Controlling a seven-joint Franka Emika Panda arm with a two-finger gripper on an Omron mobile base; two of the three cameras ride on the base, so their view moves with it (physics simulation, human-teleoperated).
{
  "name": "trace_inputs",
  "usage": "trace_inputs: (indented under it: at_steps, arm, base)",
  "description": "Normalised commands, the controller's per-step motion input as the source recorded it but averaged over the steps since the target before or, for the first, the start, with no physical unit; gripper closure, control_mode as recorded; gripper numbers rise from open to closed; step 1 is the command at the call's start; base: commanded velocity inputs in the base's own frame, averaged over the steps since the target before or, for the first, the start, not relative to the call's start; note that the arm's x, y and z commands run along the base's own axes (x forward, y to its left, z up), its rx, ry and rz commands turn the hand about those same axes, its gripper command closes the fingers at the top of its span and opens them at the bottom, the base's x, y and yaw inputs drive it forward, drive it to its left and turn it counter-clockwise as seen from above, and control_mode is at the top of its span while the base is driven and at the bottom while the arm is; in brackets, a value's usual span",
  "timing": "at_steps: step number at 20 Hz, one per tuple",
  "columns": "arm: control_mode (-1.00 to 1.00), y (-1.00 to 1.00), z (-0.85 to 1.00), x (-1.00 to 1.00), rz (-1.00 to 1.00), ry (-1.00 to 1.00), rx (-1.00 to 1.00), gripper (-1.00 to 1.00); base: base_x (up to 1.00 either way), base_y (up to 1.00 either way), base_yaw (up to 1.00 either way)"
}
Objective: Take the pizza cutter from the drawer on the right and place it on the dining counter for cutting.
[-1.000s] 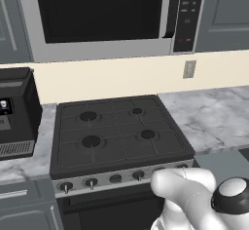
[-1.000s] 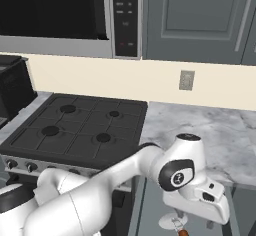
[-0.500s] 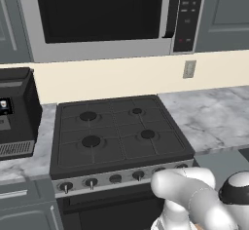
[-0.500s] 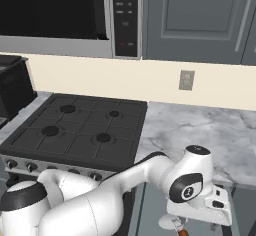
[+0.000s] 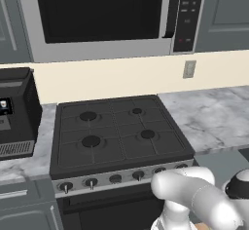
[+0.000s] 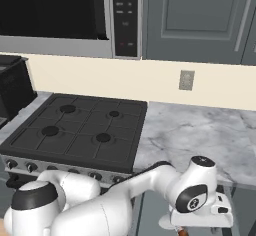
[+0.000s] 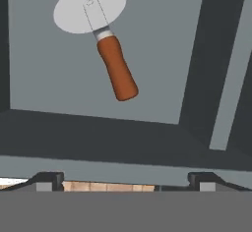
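The pizza cutter (image 7: 115, 69) lies flat on the grey floor of the open drawer (image 7: 49, 83), its round silver blade at the top of the hand view and its reddish-brown handle pointing down towards me. My gripper (image 7: 125, 181) hangs above the drawer's near wall, open, with nothing between its fingertips (image 7: 47, 179). It is apart from the cutter. In the right base view the arm's wrist (image 6: 197, 200) bends low over the drawer, right of the stove. The dining counter is out of view.
A black stove (image 5: 116, 131) sits left of the drawer, flanked by a marble worktop (image 6: 200, 135). A microwave (image 5: 102, 14) hangs above the stove. A black appliance (image 5: 14, 112) stands on the worktop at far left. Grey cabinets (image 6: 200, 15) hang upper right.
The arm has sunk lower and reached further right towards the drawer. The jaws have stayed open.
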Motion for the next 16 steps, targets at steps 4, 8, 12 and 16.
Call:
trace_inputs:
  at_steps: [4,8,12,16]
  arm:
    - [-1.0,0.0,-0.48,0.06,0.0,-0.07,0.04,-1.0]
    - [-1.0,0.0,-0.33,0.14,0.0,-0.02,0.0,-1.0]
    - [-1.0,0.0,-0.44,0.0,0.0,0.0,0.0,-1.0]
    - [-1.0,0.0,-0.19,0.01,0.0,0.0,0.0,-1.0]
  base:
    - [0.0,0.0,0.0]
    - [0.0,0.0,0.0]
    - [0.0,0.0,0.0]
    - [0.0,0.0,0.0]
